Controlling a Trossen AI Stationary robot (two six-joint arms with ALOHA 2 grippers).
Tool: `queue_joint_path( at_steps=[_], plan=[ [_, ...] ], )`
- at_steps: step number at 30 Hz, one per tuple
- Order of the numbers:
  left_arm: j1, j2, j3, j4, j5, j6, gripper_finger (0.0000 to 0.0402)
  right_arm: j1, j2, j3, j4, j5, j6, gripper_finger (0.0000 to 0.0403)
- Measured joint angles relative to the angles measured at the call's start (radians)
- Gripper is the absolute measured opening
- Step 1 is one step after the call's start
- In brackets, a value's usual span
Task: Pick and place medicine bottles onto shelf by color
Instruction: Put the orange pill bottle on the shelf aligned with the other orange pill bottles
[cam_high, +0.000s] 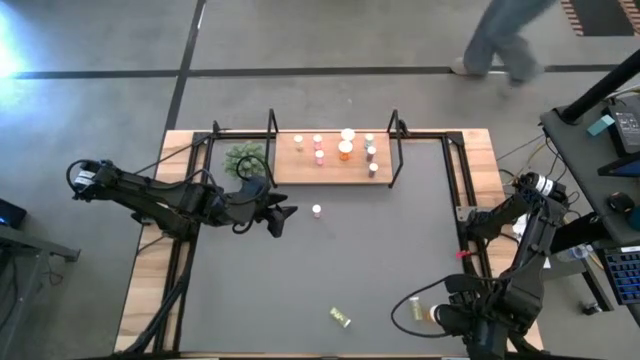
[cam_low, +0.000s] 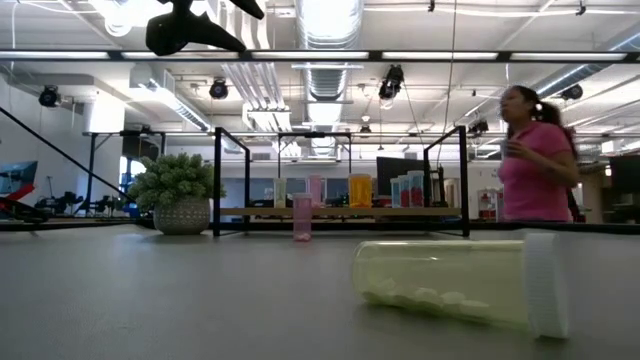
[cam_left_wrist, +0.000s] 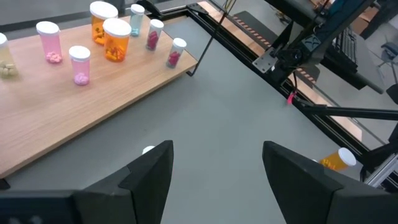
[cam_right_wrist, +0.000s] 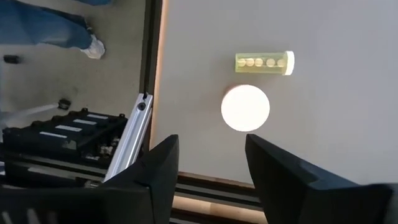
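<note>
Left end effector (cam_high: 283, 217) hangs open near the shelf (cam_high: 300, 168); right end effector (cam_right_wrist: 211, 163) open above a white-capped bottle (cam_right_wrist: 245, 107)

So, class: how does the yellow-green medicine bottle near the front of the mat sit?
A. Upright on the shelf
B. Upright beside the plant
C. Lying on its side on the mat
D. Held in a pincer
C: the yellow-green bottle lies flat on the mat, white cap sideways, no pincer touching it.

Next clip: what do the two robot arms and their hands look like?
Both arms are dark, jointed and slim. The left arm trails black cables toward the table edge; its hand has two broad, wedge-shaped black fingers. The right arm has pale joint caps, and its hand looks the same.
</note>
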Motion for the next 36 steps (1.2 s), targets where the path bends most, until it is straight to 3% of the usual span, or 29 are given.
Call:
queue_joint_path(
  at_steps=[8,26,36],
  plan=[
    [0.0,0.0,0.0,0.0,0.0,0.001,0.0231,0.0,0.0,0.0,0.0,0.003,0.015,0.0192],
    [0.0,0.0,0.0,-0.001,0.011,0.0,0.0231,0.002,0.0,-0.047,0.049,0.034,-0.01,0.0344],
    [0.0,0.0,0.0,0.0,0.013,0.0,0.0231,0.008,0.0,-0.141,0.114,0.125,0.03,0.0343]
  ],
)
